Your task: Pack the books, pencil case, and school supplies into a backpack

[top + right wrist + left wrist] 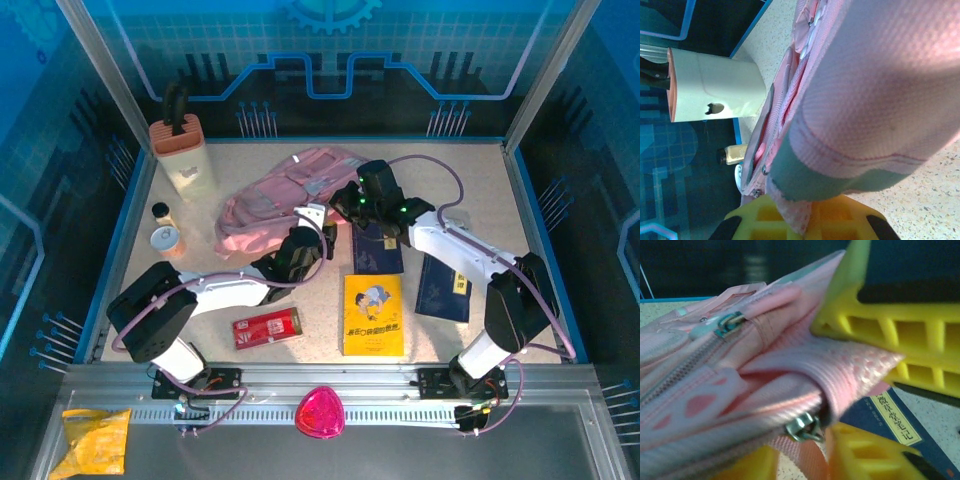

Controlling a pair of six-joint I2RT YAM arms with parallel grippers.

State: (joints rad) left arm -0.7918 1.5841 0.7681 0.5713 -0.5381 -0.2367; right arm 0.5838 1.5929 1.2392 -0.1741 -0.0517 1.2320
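The pink backpack (280,200) lies at the middle back of the table. My left gripper (312,238) is at its near right corner. In the left wrist view its yellow fingers (867,455) close round a pink strap (802,457) just below a metal zip pull (805,427). My right gripper (352,198) is shut on the bag's right edge, pinching a fabric flap (805,217). A navy book (377,248) with gold lettering (897,422) lies beside the bag. Another navy book (443,285), a yellow book (373,315) and the red pencil case (267,327) lie nearer. The school supplies are in view.
A beige block with a black top (182,150) stands at the back left, also seen from the right wrist (715,85). Two small jars (163,228) sit left of the bag. A blue raised rim (530,215) runs round the table.
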